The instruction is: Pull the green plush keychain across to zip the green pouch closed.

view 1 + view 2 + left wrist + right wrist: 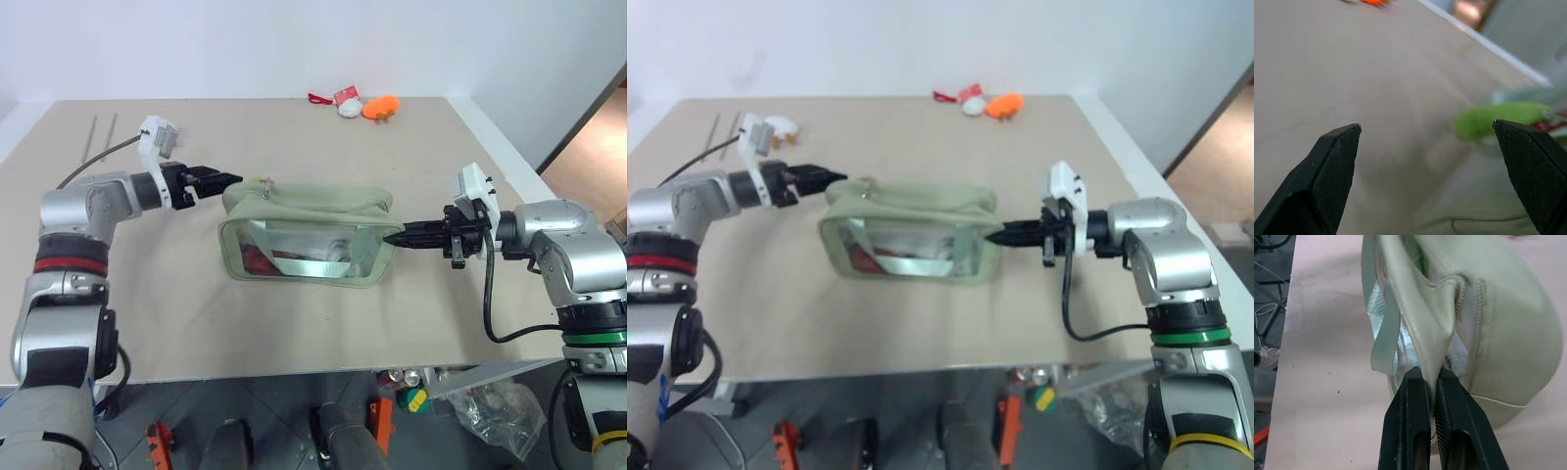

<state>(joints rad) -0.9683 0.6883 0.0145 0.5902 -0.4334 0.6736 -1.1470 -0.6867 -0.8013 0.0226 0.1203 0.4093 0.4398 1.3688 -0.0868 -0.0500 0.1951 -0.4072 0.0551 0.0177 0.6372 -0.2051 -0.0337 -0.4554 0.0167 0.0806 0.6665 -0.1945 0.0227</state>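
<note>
The pale green pouch lies on its side in the middle of the table, its clear panel facing me. My right gripper is shut on the fabric at the pouch's right end. My left gripper hovers at the pouch's upper left corner, its fingers spread wide open with nothing between them. In the left wrist view, the green plush keychain is a blurred lime shape lying just past one fingertip, on top of the pouch.
A white plush toy, an orange plush toy and a red tag lie at the table's far edge. Two thin metal rods rest at the far left. The table's right edge runs close to my right arm.
</note>
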